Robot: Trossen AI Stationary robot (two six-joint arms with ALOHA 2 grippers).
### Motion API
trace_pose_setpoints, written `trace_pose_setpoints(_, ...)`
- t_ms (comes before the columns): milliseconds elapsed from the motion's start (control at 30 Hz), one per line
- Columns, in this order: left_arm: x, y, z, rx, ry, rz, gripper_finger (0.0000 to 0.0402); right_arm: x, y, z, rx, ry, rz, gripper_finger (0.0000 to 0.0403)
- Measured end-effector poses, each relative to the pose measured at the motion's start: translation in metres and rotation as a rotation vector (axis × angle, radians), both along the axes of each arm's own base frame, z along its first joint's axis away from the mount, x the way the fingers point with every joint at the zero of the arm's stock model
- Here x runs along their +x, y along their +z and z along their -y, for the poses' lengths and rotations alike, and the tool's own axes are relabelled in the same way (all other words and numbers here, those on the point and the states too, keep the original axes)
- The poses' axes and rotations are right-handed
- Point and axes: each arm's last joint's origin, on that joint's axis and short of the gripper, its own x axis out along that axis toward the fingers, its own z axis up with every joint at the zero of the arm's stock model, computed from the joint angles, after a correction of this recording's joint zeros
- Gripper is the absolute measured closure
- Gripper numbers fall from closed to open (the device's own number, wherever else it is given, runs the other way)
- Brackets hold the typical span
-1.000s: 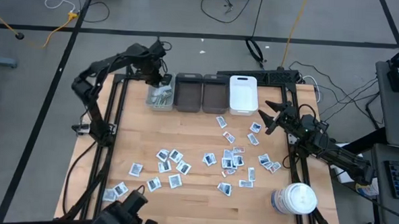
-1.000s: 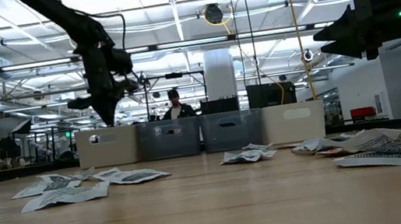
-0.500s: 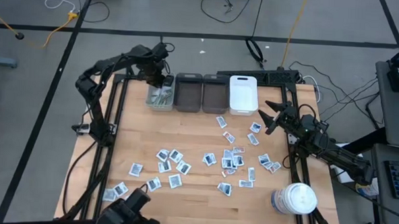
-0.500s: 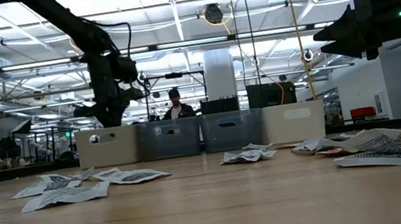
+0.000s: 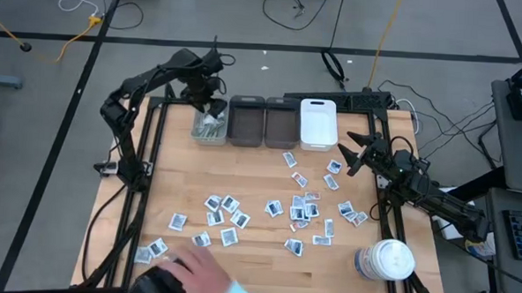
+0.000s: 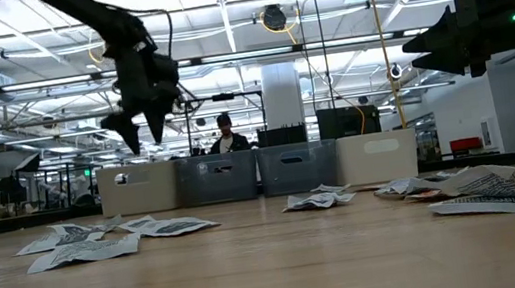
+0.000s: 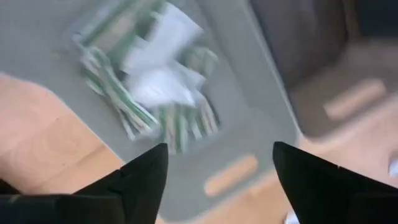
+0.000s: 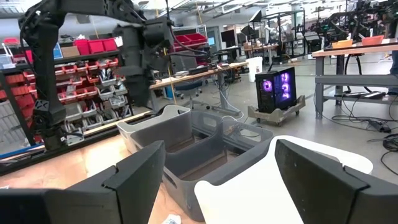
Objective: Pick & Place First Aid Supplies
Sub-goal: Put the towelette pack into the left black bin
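Observation:
My left gripper (image 5: 206,102) hangs open above the light grey bin (image 5: 196,133) at the table's far left, pointing steeply down, with nothing between its fingers (image 7: 219,149). A heap of pale green-white strips and white sachets (image 7: 155,81) lies in that bin. Many more first aid supplies lie flat on the wood, one group left of centre (image 5: 218,211) and one right of centre (image 5: 304,206). My right gripper (image 5: 349,155) waits open and level over the table's right side, clear of everything.
Two dark grey bins (image 5: 246,121) (image 5: 280,123) and a white bin (image 5: 318,122) stand in a row right of the light grey one. A white lidded jar (image 5: 387,260) sits at the near right corner. A person's hand (image 5: 198,269) reaches over the near edge.
My left gripper has opened over the light grey bin, risen clear of it and rolled about its own axis. A person's hand has come in over the near edge by the left group of sachets.

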Motion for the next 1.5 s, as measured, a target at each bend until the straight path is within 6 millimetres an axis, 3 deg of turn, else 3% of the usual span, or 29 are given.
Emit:
trace_pose_setpoints(233, 0.017, 0.024, 0.030, -0.021, -0.229, -0.081, 0.0091, 0.000, 0.000, 0.000, 0.000, 0.000, 0.000, 0.0105)
trace_pose_setpoints(467, 0.040, 0.028, 0.061, -0.046, -0.310, -0.103, 0.0104, 0.000, 0.000, 0.000, 0.000, 0.000, 0.000, 0.0105)
trace_pose_setpoints(633, 0.063, 0.028, 0.094, -0.035, -0.434, -0.113, 0.0111, 0.000, 0.000, 0.000, 0.000, 0.000, 0.000, 0.0105)
trace_pose_setpoints(767, 0.067, 0.034, 0.126, 0.005, -0.507, -0.090, 0.0111, 0.000, 0.000, 0.000, 0.000, 0.000, 0.000, 0.0105)
trace_pose_setpoints(1000, 0.055, 0.040, 0.188, 0.103, -0.540, -0.028, 0.0106, 0.000, 0.000, 0.000, 0.000, 0.000, 0.000, 0.0105)
trace_pose_setpoints(1500, 0.001, 0.021, 0.312, 0.065, -0.598, -0.088, 0.0119, 0.000, 0.000, 0.000, 0.000, 0.000, 0.000, 0.0105)
